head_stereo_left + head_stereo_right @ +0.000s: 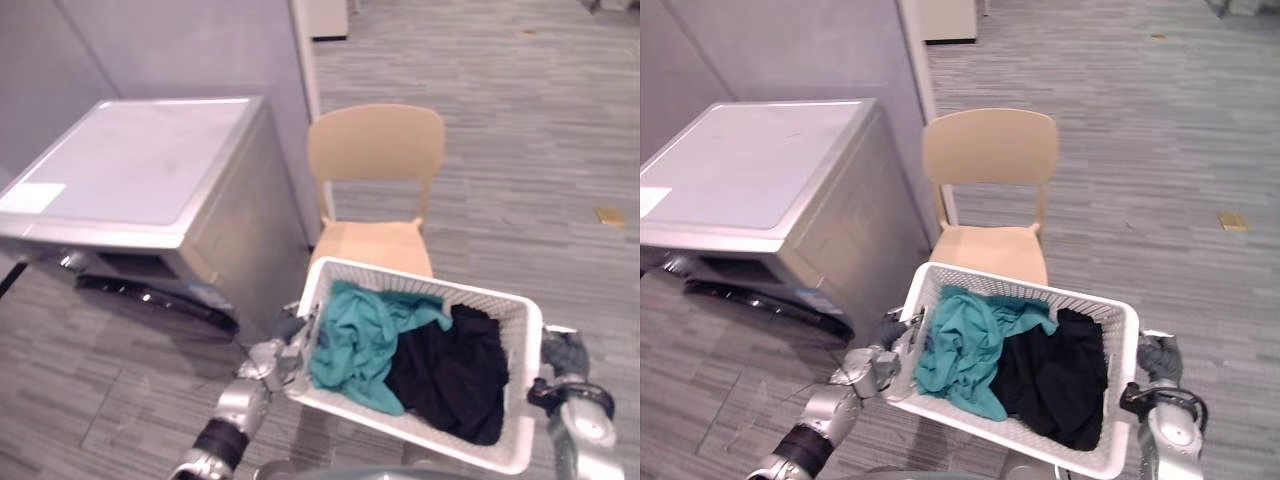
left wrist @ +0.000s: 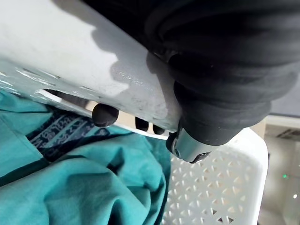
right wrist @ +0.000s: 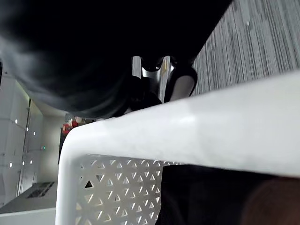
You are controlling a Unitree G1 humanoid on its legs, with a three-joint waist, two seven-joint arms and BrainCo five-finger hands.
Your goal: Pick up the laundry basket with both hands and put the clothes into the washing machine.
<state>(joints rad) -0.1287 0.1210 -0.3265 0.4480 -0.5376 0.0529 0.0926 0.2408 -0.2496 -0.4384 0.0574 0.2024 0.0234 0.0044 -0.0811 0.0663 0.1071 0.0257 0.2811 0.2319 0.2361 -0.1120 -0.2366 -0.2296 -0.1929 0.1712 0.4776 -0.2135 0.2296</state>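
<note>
Grey striped carpet floor (image 1: 520, 130) is running across the room, and above it the white perforated laundry basket (image 1: 430, 285) is hanging in the air between the two arms, tilted a little so that its inside is facing the head camera. A crumpled teal garment (image 1: 355, 345) is lying in the basket's left half and a black garment (image 1: 455, 375) is lying in its right half, the two touching in the middle. The left robot hand (image 1: 275, 355) is clamping the basket's left rim, and in the left wrist view its dark fingertips (image 2: 104, 115) are poking through the handle slot below the rim, just above the teal cloth. The right robot hand (image 1: 565, 360) is gripping the right rim, and in the right wrist view its fingertips (image 3: 180, 84) are pressing against the rim's outer edge. Just behind the basket a beige chair (image 1: 375, 145) is standing, its seat partly covered by the basket's far rim. Left of the chair, a silver washing machine (image 1: 130, 165) with a flat pale top is standing against a grey wall (image 1: 150, 50), well apart from the basket. A small yellow scrap (image 1: 610, 215) is lying on the floor to the right.
</note>
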